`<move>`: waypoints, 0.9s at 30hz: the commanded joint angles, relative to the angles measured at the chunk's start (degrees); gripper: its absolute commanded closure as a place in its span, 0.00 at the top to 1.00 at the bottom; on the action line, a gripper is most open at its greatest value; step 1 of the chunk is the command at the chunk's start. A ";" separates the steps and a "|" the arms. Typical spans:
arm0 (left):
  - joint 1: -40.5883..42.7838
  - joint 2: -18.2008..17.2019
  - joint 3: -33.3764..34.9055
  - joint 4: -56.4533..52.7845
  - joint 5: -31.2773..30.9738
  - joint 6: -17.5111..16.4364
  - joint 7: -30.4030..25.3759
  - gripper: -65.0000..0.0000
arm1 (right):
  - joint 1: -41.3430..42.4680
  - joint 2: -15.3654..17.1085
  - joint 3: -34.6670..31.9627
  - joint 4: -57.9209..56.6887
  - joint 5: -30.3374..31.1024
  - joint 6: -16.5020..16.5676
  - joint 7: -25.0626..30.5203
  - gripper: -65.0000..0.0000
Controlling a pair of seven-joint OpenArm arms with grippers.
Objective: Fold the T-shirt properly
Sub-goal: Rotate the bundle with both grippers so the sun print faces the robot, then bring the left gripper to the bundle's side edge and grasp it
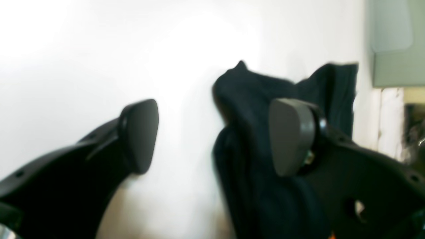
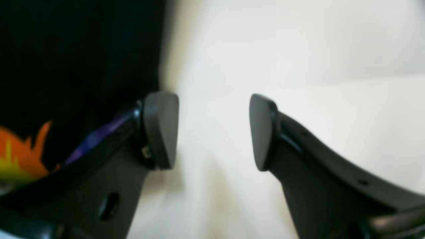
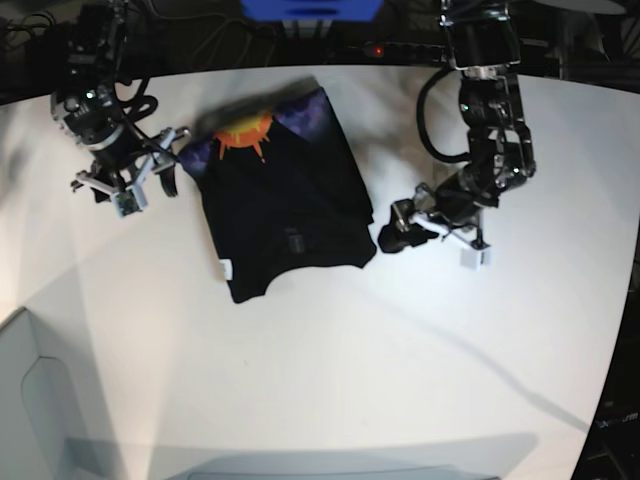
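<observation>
Lying partly folded on the white table (image 3: 330, 380), the T-shirt (image 3: 285, 215) sits in the far-centre part of the surface, black, with its orange sun (image 3: 245, 132) and purple print showing at the far edge and a small white label (image 3: 227, 269) at its near-left corner. Table top is round-edged, plain and matte, with soft shadows crossing the near half; a pale box-like shape (image 3: 35, 400) sits at the near-left corner. Beyond the far rim the room is dark: cables, a blue object (image 3: 310, 8) at top centre, a power strip with a red light (image 3: 378, 48). Left claw (image 3: 410, 222) is well above the table just beside the shirt's right edge, jaws wide apart and holding nothing; in the left wrist view one pad (image 1: 292, 136) stands in front of bunched black cloth while the other has bare white table behind it, and I cannot tell whether it touches the cloth. Right claw (image 3: 140, 178) is at the shirt's far-left side near the print, jaws well apart, nothing gripped; the right wrist view shows the gap between the pads (image 2: 162, 129) filled only by table, with black cloth and the orange and purple print behind the one jaw. Both wrist views are blurred. A grey-green panel (image 1: 395, 43) shows at the edge of the left wrist view.
</observation>
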State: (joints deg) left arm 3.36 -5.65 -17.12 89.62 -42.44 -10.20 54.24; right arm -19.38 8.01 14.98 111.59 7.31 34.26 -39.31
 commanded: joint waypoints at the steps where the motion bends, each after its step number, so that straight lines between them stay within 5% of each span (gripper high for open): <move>1: 0.56 -1.16 -0.59 2.82 -1.13 -0.40 -0.66 0.77 | 0.08 -0.23 0.45 2.12 1.44 0.24 1.46 0.53; 7: 8.91 -2.04 -14.22 11.78 -1.21 -0.75 -0.22 0.77 | -0.54 -4.01 0.01 0.19 1.35 4.82 1.64 0.53; 18: 16.21 -2.13 -41.82 12.93 -1.21 -1.01 -0.13 0.77 | -2.56 -5.94 -0.26 -5.70 1.44 5.08 1.64 0.46; 27: 18.14 -1.87 -47.45 13.45 -1.21 -1.01 -0.13 0.77 | -7.48 -8.67 0.18 -2.71 1.44 5.74 1.64 0.46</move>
State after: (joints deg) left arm 21.15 -6.76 -64.05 101.84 -42.87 -10.76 55.09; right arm -26.70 -0.51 15.05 107.66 8.08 38.79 -38.61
